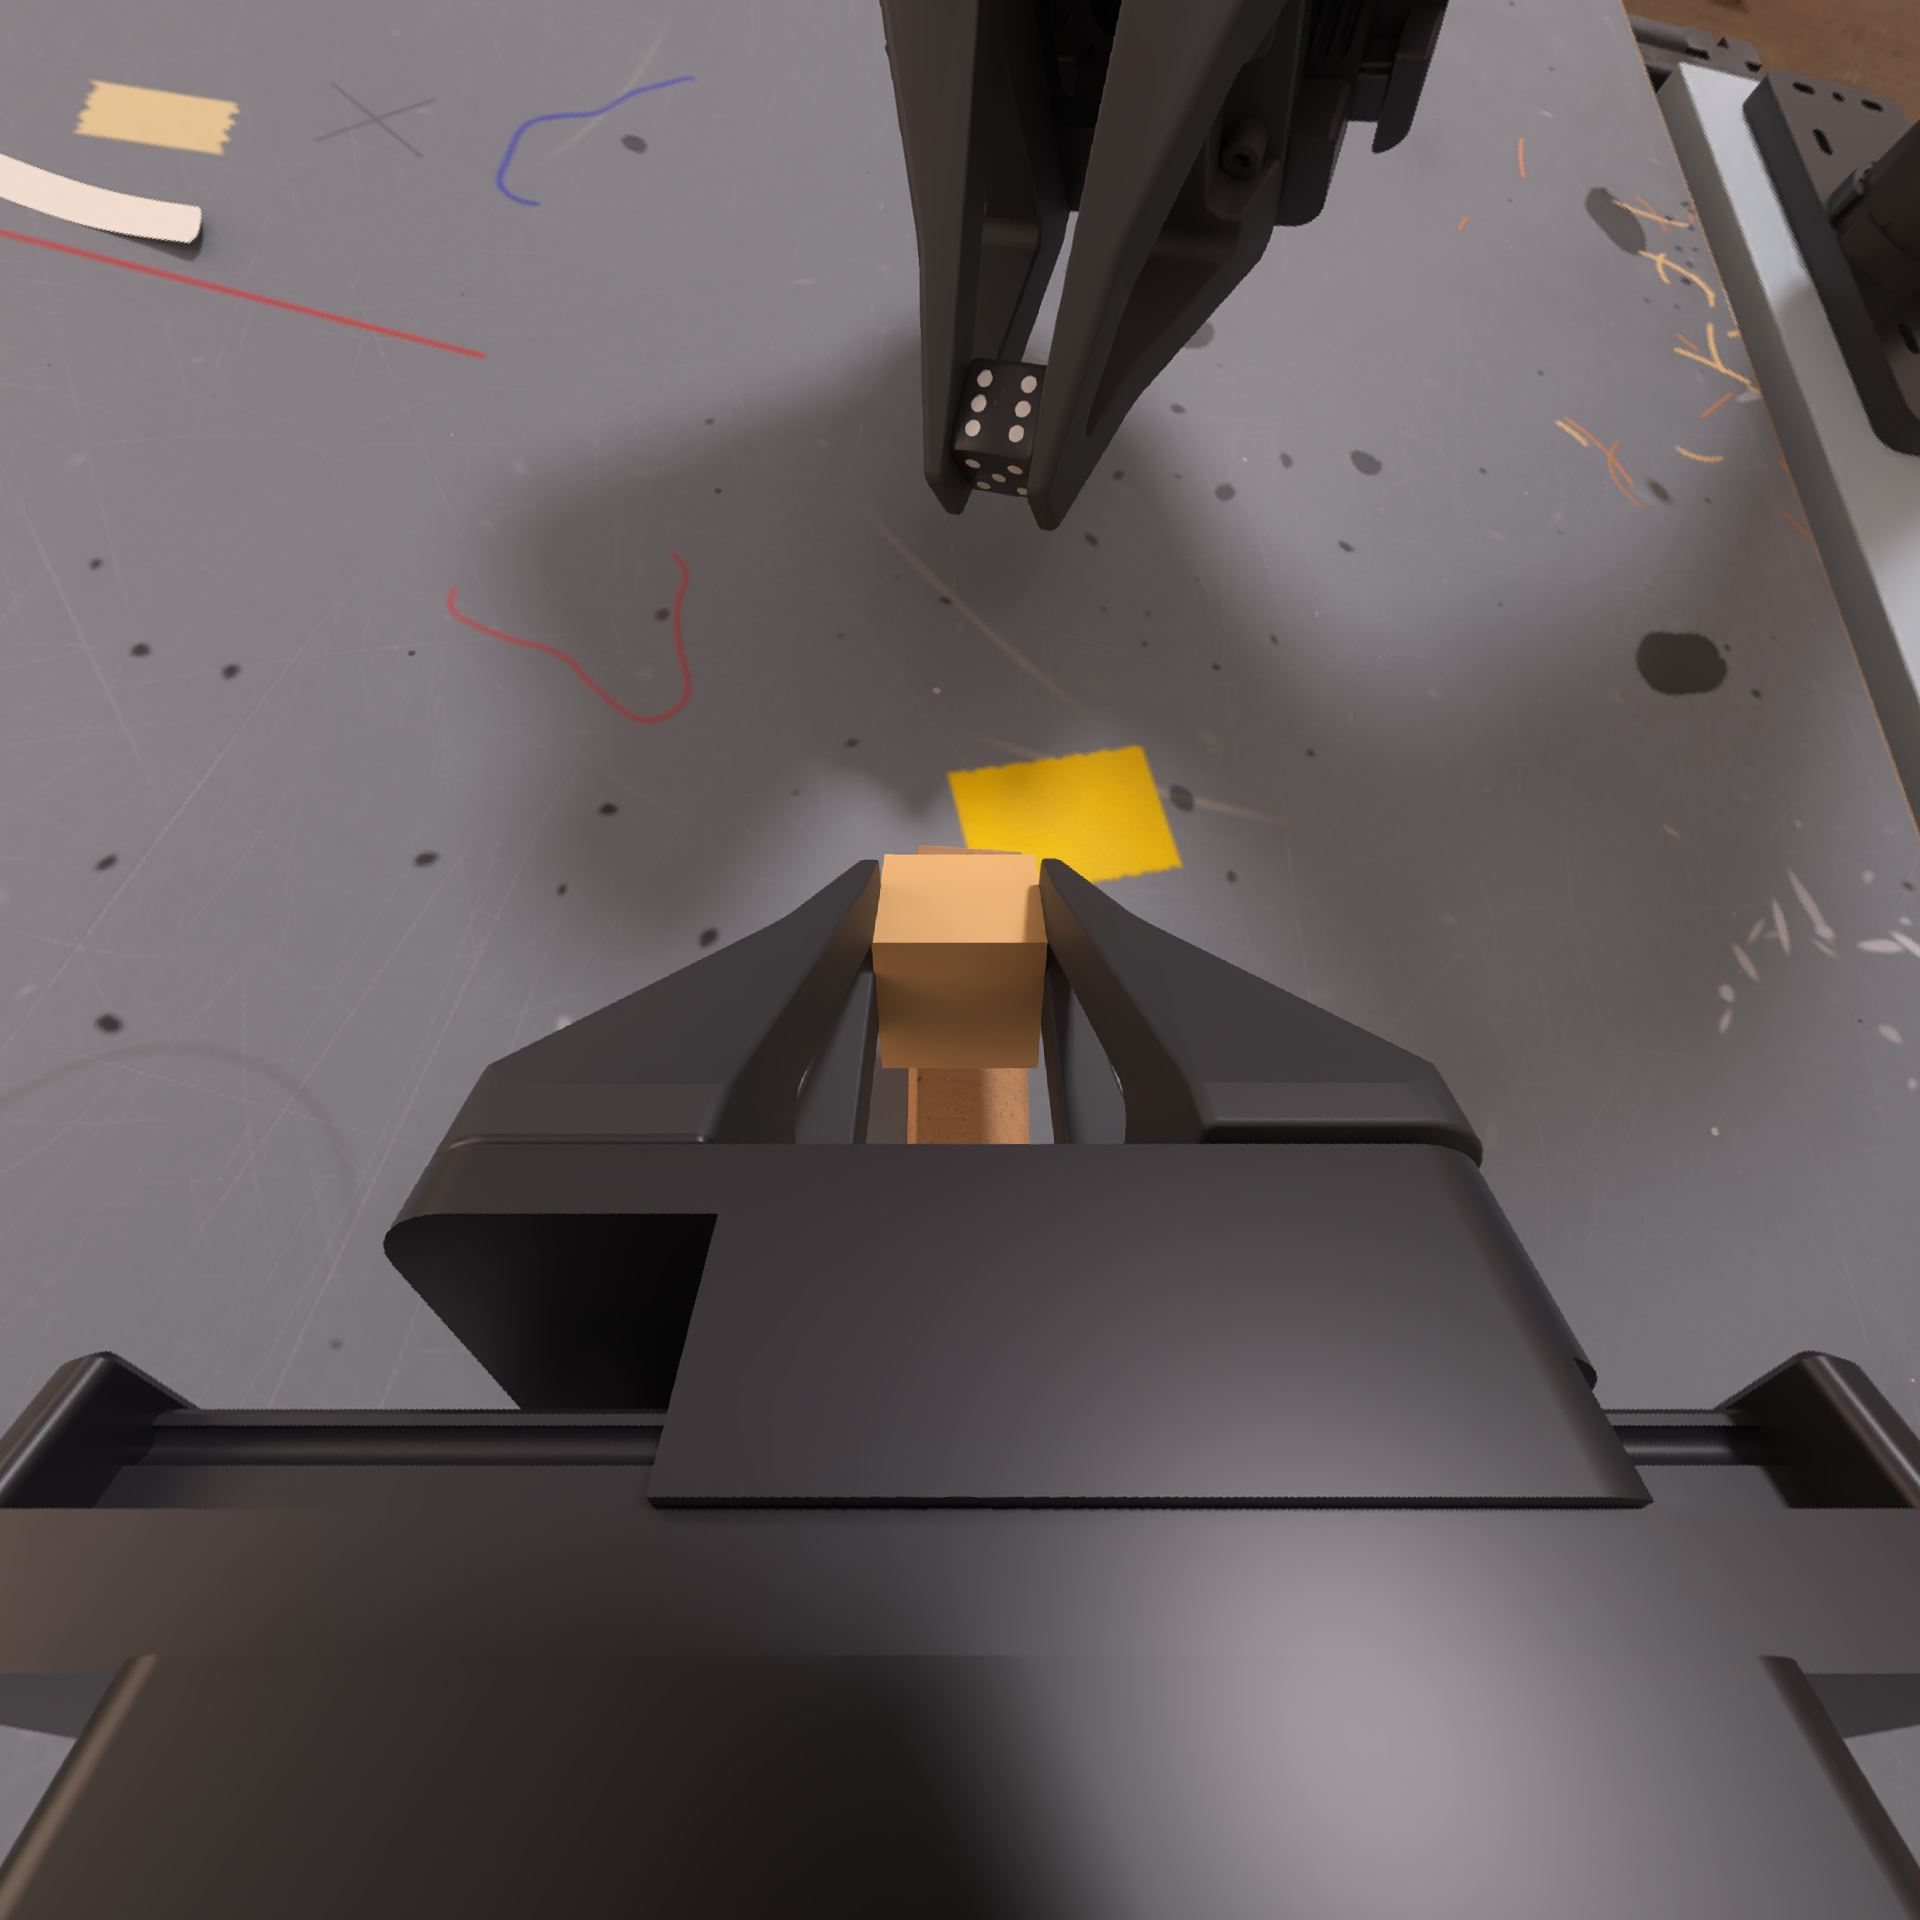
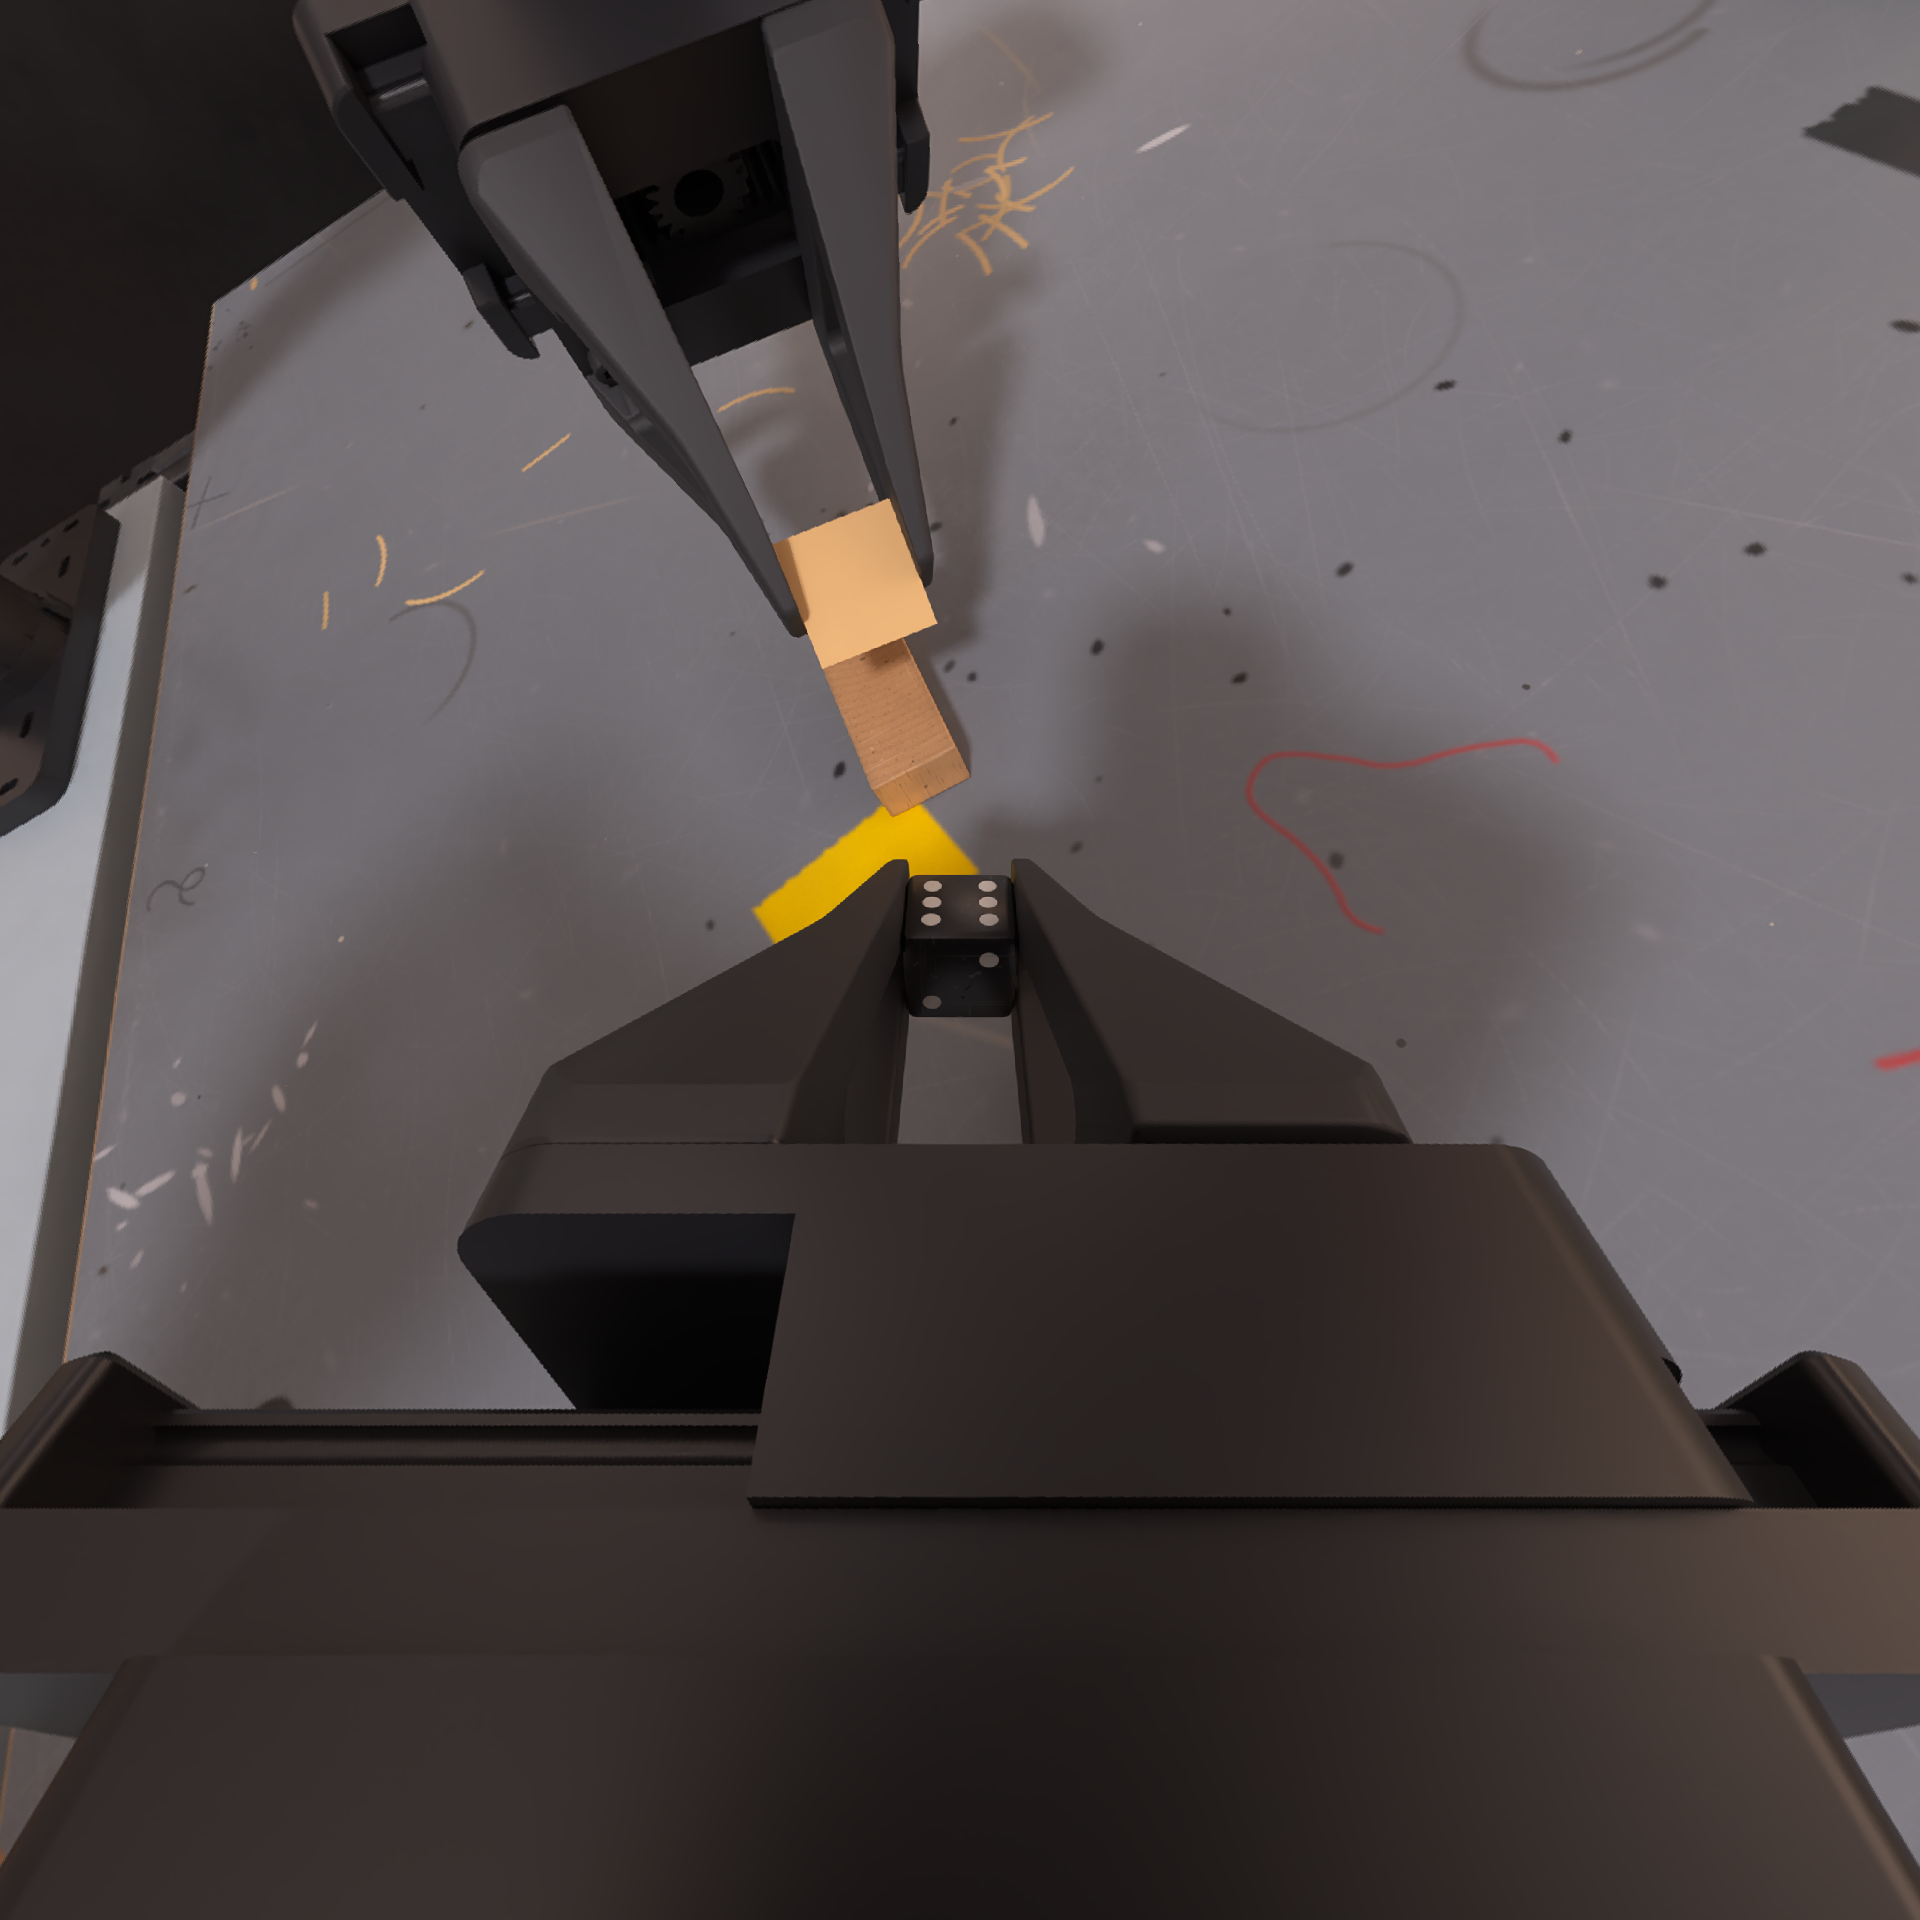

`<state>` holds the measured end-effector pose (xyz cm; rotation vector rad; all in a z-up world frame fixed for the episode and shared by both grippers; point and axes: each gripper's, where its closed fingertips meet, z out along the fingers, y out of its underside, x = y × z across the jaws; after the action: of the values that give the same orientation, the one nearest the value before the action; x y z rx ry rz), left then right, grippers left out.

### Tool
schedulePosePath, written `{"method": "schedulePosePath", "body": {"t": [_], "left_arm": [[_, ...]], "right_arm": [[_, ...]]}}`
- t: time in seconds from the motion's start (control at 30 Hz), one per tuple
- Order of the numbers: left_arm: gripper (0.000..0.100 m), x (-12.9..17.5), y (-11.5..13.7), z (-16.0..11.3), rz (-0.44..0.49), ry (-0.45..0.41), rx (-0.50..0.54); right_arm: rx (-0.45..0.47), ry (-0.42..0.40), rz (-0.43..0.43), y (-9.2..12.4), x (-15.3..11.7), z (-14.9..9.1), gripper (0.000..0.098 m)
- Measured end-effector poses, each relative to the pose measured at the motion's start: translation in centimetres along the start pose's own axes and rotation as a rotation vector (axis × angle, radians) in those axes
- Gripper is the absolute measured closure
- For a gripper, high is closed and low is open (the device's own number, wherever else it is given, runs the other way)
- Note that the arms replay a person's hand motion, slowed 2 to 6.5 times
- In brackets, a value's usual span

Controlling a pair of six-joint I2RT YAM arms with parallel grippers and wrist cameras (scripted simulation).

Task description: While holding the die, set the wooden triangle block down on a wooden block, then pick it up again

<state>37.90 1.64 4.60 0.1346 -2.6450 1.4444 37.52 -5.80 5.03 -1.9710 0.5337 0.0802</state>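
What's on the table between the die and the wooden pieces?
Only a yellow patch on the table, between the die and the wooden block, per right wrist view.

**No readable writing on the bench**

No words, brands or printed numbers can be read in either view. The only countable marks are the white pips on the black die (image 1: 997, 428): its upper face shows six. The grey table (image 1: 312, 831) carries only pen squiggles, a faint drawn cross (image 1: 374, 117) and unmarked tape patches.
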Motion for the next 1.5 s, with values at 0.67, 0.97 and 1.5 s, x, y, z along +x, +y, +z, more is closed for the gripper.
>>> {"method": "schedulePosePath", "body": {"t": [0.67,0.97,1.5], "left_arm": [[0.075,0.13,0.22,0.26,0.014,-0.001,-0.019],[0.075,0.24,0.24,0.24,0.019,0.003,-0.022],[0.075,0.32,0.58,0.56,0.023,0.001,-0.053]], "right_arm": [[-0.003,-0.005,0.006,0.03,-0.02,0.04,0.0819],[-0.005,-0.006,0.010,0.06,-0.03,0.04,0.0819],[-0.013,-0.009,0.018,0.20,-0.05,0.07,0.0819]]}}
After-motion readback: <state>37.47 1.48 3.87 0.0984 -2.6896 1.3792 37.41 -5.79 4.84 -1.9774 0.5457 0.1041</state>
